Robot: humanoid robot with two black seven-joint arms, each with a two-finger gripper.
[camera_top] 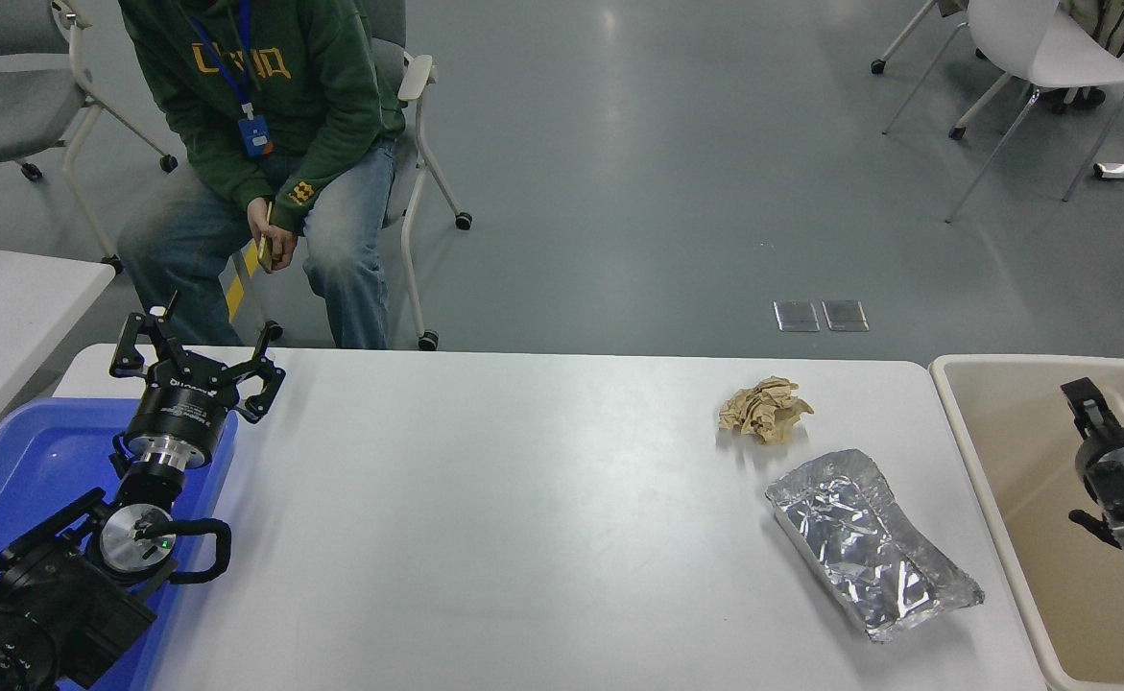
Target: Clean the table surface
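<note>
The glossy white table surface [523,518] spreads ahead, bearing a crumpled brown paper wad [764,410] and a crinkled foil bag [871,543]. The right gripper [1083,401], grip state unclear, hangs over the beige bin [1003,499]; the left gripper [195,357] is parked, fingers spread.

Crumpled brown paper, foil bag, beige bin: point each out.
crumpled brown paper [765,409], head view, centre of wad
foil bag [869,542], head view, middle of crinkled foil
beige bin [989,489], head view, left rim
</note>
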